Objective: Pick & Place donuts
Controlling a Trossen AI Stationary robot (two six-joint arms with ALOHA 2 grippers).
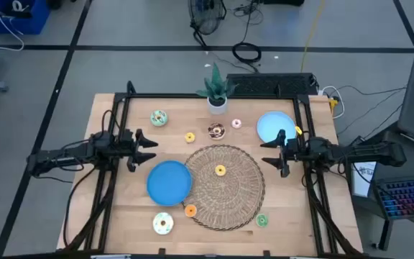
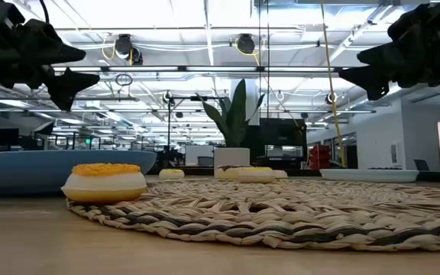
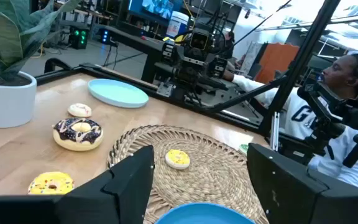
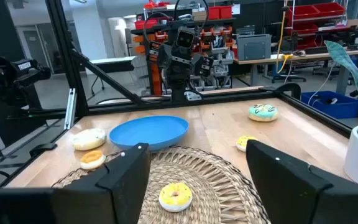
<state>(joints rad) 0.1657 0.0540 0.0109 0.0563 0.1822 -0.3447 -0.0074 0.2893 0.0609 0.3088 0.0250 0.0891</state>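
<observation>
Donuts lie scattered over the wicker mat and table, unpicked, since left gripper and right gripper hover spread and empty.

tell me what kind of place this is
Probably a robotics lab or workshop: open ceiling with pipes, red parts bins on shelves, cables on the floor, and a wooden table with toy donuts.
</observation>
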